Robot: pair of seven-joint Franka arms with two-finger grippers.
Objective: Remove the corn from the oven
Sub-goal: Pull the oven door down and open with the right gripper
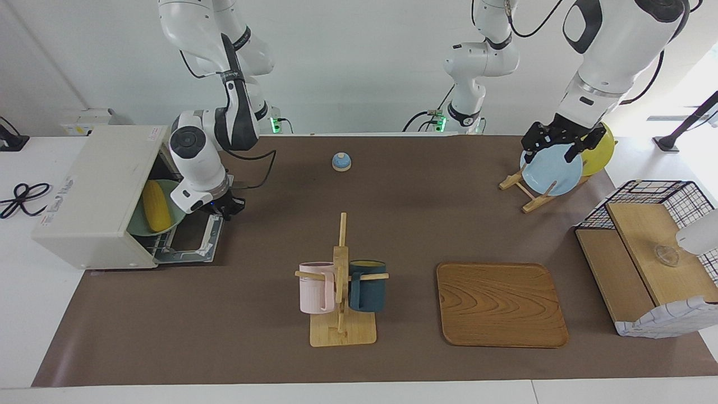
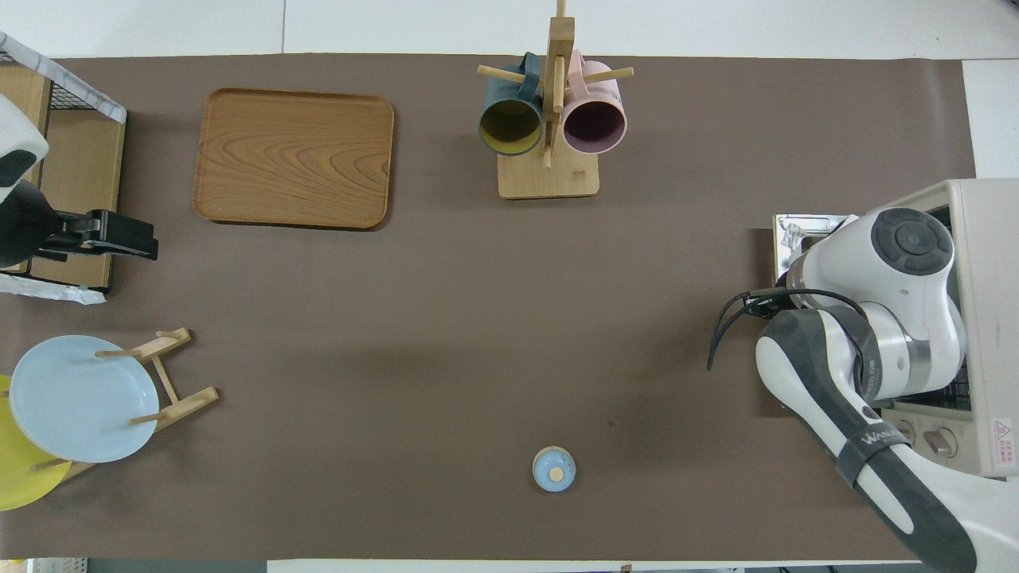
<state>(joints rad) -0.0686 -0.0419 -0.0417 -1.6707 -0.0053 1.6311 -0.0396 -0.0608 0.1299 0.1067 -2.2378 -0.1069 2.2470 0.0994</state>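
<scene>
The off-white oven [image 1: 95, 191] stands at the right arm's end of the table with its door [image 1: 193, 242] folded down open. The yellow corn [image 1: 156, 206] lies on a green plate [image 1: 170, 222] inside the oven's opening. My right gripper [image 1: 224, 206] hangs low over the open door, just in front of the opening and beside the corn, apart from it. In the overhead view the right arm covers the opening of the oven [image 2: 987, 318], and the corn is hidden. My left gripper [image 1: 552, 143] waits raised at the left arm's end of the table.
A mug stand [image 1: 341, 292] with a pink and a dark blue mug and a wooden tray [image 1: 501, 306] lie farther from the robots. A small blue bell [image 1: 341, 161] is near the robots. A rack holds a blue plate [image 1: 552, 171] and a yellow plate. A basket shelf [image 1: 645, 264] stands beside it.
</scene>
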